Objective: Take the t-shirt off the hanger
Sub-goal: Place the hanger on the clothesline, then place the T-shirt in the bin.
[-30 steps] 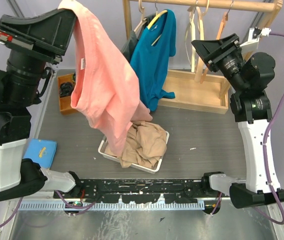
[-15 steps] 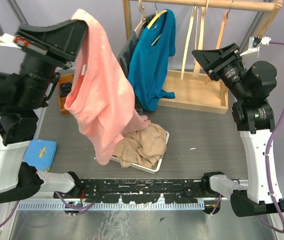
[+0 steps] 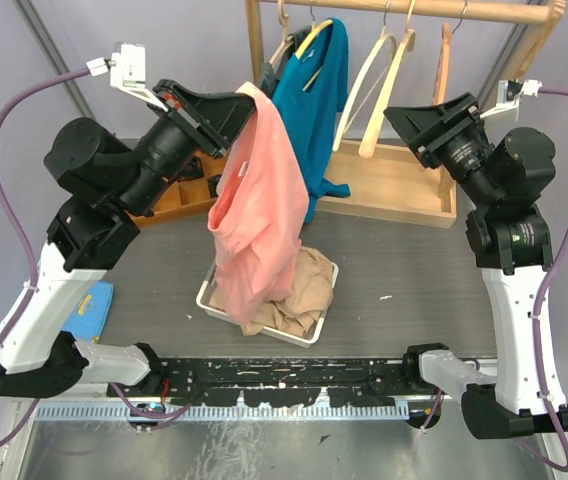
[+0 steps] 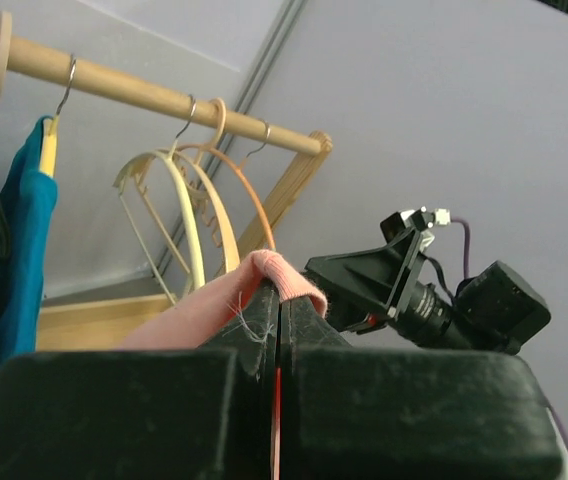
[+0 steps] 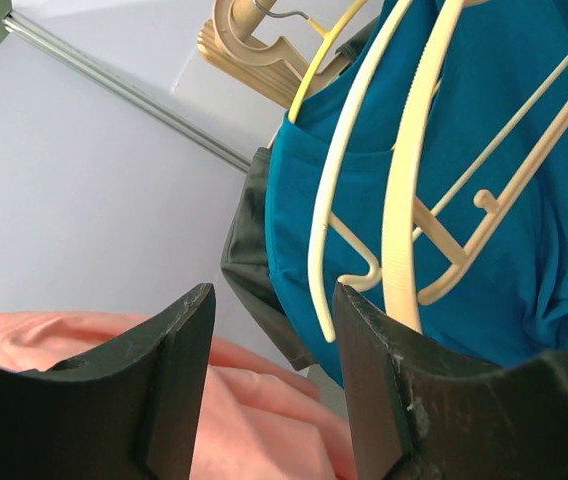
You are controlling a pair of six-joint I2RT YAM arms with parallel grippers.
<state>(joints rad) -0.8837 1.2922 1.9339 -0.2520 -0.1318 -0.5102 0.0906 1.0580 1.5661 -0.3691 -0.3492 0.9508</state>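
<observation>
The left gripper (image 3: 251, 96) pinches a fold of the pink t-shirt (image 3: 259, 200), which hangs limp above the tray (image 3: 205, 297) (soft, light, likely to slip unless bunched thick). The right gripper (image 5: 272, 300) stands partly open, empty, near the hangers (image 5: 397, 180).
</observation>
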